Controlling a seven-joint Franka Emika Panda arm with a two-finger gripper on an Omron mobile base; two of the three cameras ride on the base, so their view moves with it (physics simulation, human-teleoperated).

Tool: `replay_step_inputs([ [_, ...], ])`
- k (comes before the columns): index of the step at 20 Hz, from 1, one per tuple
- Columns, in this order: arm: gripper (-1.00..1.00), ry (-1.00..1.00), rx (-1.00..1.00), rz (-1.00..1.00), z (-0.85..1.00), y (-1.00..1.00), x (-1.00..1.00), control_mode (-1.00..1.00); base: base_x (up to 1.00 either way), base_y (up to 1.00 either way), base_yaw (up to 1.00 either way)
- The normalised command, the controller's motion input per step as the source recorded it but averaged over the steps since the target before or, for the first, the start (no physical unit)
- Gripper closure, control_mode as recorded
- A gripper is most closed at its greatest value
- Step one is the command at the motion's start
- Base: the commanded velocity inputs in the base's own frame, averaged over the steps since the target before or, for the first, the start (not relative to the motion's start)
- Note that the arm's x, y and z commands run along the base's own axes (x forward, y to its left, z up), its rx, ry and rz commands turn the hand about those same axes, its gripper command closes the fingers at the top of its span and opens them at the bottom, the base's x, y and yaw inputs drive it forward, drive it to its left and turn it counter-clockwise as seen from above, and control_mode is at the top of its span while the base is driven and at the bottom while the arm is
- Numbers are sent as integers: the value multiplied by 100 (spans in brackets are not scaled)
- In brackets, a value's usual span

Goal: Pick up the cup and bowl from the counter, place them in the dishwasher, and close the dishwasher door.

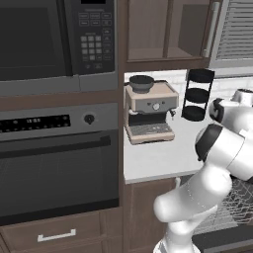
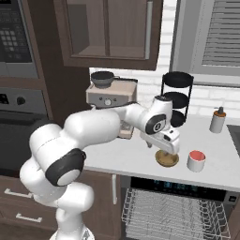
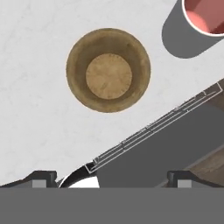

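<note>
The tan-brown bowl (image 2: 167, 160) sits on the pale counter (image 2: 136, 161) near its front edge, with the red cup (image 2: 196, 161) just to its right. My gripper (image 2: 164, 146) hangs directly over the bowl, a little above its rim. In the hand view the bowl (image 3: 108, 70) lies ahead of the wide-apart fingertips (image 3: 43, 177), and nothing is between them. The cup (image 3: 205, 15) shows at the top right corner. My gripper (image 3: 112, 177) is open. Below the counter the dishwasher (image 2: 178, 187) stands open with its wire rack (image 2: 173, 213) pulled out over the lowered dishwasher door (image 1: 222, 241).
A coffee machine (image 2: 110, 96) stands at the back left of the counter, and a black tiered stand (image 2: 177, 96) is behind the bowl. A white bottle with a brown cap (image 2: 217, 120) is at the back right. The oven (image 1: 54, 168) and microwave (image 1: 54, 39) fill the wall to the left.
</note>
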Motion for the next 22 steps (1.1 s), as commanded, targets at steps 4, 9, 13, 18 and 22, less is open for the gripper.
replay_step_inputs([
  [4, -100, -3, 6, -18, -30, -29, 25, -100, 0, 0, 0],
  [9, -100, 0, 7, -38, -7, -14, 24, -100, 0, 0, 0],
  [13, -100, 0, 1, -55, -11, 3, 13, -100, 0, 0, 0],
  [18, -100, 0, 0, -57, -35, 3, 5, -100, 0, 0, 0],
  [22, -100, 1, 0, -29, -34, 0, 4, -100, 0, 0, 0],
])
